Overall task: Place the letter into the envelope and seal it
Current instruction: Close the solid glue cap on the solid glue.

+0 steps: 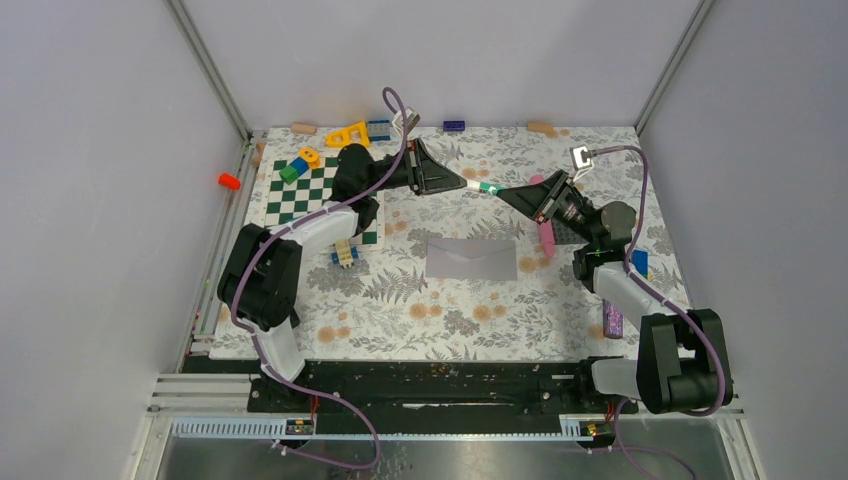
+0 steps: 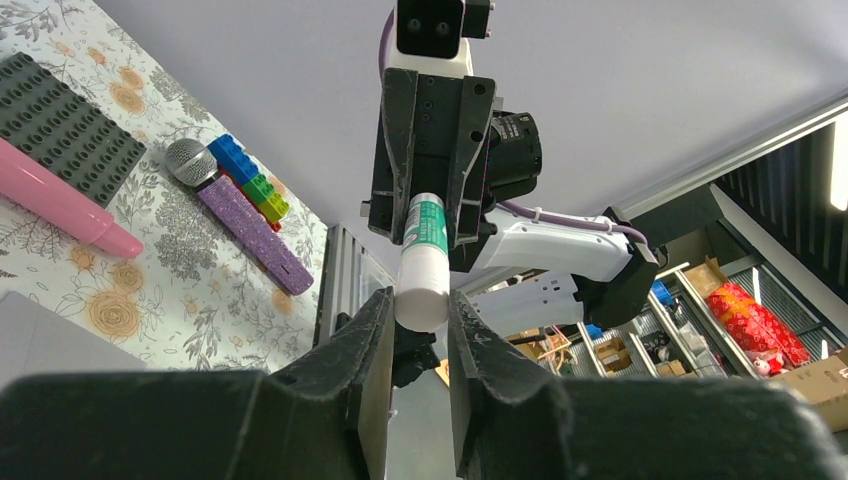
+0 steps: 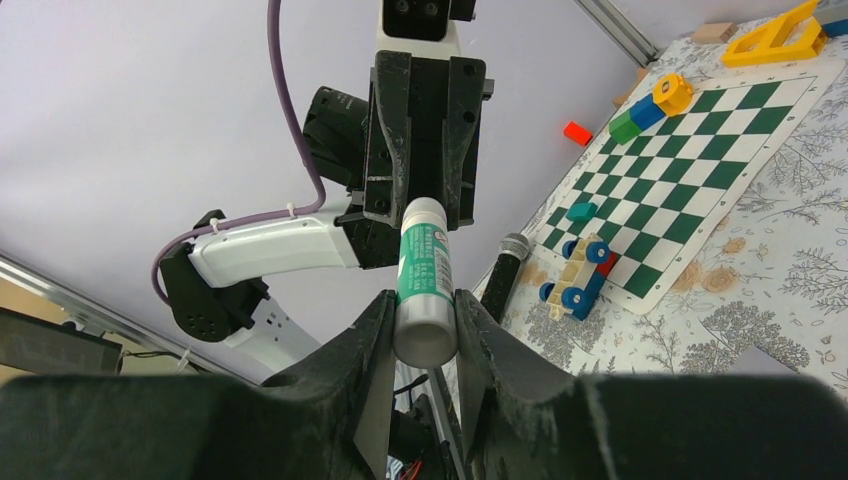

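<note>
Looking across your floral table cover (image 1: 450, 310), the green-and-white chessboard (image 1: 310, 195) lies at ten o'clock. Coloured bricks (image 1: 298, 165) sit on its far corner and a toy car (image 1: 345, 253) at its near corner. A yellow block (image 1: 348, 133) sits at eleven, a pink cylinder (image 1: 547, 238) at three, and a glittery purple microphone (image 1: 612, 322) at four.

Count: one envelope (image 1: 472, 258), one glue stick (image 1: 488, 188), one checkered mat (image 1: 310, 200), one toy car (image 1: 345, 253), one pink marker (image 1: 547, 236), one dark grey studded plate (image 2: 60, 130), one purple glitter microphone (image 1: 612, 322), one yellow triangle piece (image 1: 347, 134). Wooden blocks (image 1: 303, 128) (image 1: 541, 128) at the far edge of the tabletop (image 1: 450, 320): two. Grippers: two, the left gripper (image 1: 467, 184) and the right gripper (image 1: 504, 192), two fingers (image 3: 365, 350) on each.
</note>
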